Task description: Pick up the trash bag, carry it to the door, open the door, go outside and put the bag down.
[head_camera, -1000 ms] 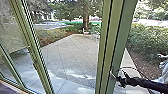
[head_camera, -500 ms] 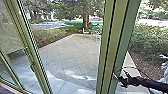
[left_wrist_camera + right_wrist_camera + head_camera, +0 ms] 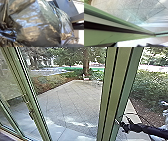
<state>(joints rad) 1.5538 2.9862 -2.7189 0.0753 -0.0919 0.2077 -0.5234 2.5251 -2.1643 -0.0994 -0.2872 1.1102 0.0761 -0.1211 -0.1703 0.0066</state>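
Trash bag, shiny dark plastic (image 3: pixel 32 23): close before the left wrist camera. Film wrinkled all over. Dark, brownish and olive tones, with blue-white glints along the creases. Deep, bunched folds in one part; a broader, fuller swell beside them, drawn smoother. Another part paler and silvery, looks thin, finely pleated, a tan patch showing on or through it. Contents: cannot tell.

Left jaws: cannot tell whether open, closed or gripping the bag.

Right gripper, black (image 3: pixel 118 123), at the end of a dark arm (image 3: pixel 152 129), near the edge of a broad upright green door frame member (image 3: pixel 111 97); contact uncertain. Right jaws: cannot tell whether open or closed.

Second green frame member (image 3: pixel 26 92), slanted, with a small dark handle-like fitting (image 3: pixel 30 112) on it. Right wrist view: green framing at close range, a dark strip running along it, speckled paving beyond.

Outside: grey paved yard (image 3: pixel 67 102), joints crossing in a grid, light patches near the door side. Brown tree trunk (image 3: pixel 85 62) at the far end, leafy green hedge (image 3: pixel 150 89) on the right with bare brown soil (image 3: pixel 143 109) below.
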